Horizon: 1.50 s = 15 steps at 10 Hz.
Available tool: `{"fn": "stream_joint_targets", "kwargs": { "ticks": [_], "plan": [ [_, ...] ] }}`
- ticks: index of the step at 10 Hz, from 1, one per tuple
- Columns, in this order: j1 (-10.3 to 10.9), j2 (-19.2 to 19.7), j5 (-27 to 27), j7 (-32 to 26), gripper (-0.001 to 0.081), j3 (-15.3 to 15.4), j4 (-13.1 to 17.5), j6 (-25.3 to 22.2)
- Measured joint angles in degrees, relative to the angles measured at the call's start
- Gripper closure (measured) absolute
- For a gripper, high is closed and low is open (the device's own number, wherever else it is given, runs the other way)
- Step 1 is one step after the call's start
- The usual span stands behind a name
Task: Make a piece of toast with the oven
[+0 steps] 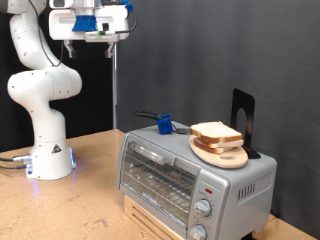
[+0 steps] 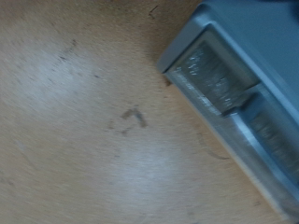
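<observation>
Fingers [image 1: 101, 38] high at top, spread wide | toast [image 1: 216, 133] atop closed oven [image 1: 190, 178] | wrist blurred

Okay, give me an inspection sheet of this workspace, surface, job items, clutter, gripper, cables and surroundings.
Surface: wooden table, scuffed in the wrist view.
Job's things: oven with its door shut; two pieces of toast on a round wooden plate on top of the oven.
Clutter: blue object and dark upright stand on the oven top.
Gripper: gripper raised high at the exterior view's top, holding nothing.
Cables: cables by the robot base.
Surroundings: black backdrop.
</observation>
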Motion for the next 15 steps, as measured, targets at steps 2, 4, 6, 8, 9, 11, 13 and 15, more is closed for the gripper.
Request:
{"fn": "stream_joint_targets", "kwargs": {
  "ticks": [2, 4, 6, 8, 9, 11, 13, 15],
  "plan": [
    [3.6, 3.9, 1.0, -11.9, -0.0002, -2.5, 1.0, 4.1],
    [3.5, 3.5, 3.3, -11.2, -0.0002, -2.8, 0.9, 2.6],
    [6.2, 4.7, 5.7, -23.8, -0.0002, -6.0, 1.0, 0.8],
    [6.6, 8.8, 4.9, -23.5, -0.0002, -5.7, 1.0, 6.4],
    [5.7, 10.6, 4.1, -20.7, -0.0002, -4.2, 1.4, 8.6],
    [6.3, 9.8, 6.9, -26.9, -0.0002, -5.7, 1.3, 6.2],
    [6.6, 9.1, 11.7, -31.1, -0.0002, -7.7, 0.8, 5.8],
    [6.6, 10.7, 13.6, -29.8, -0.0002, -7.9, 0.5, 9.5]
  ]
}}
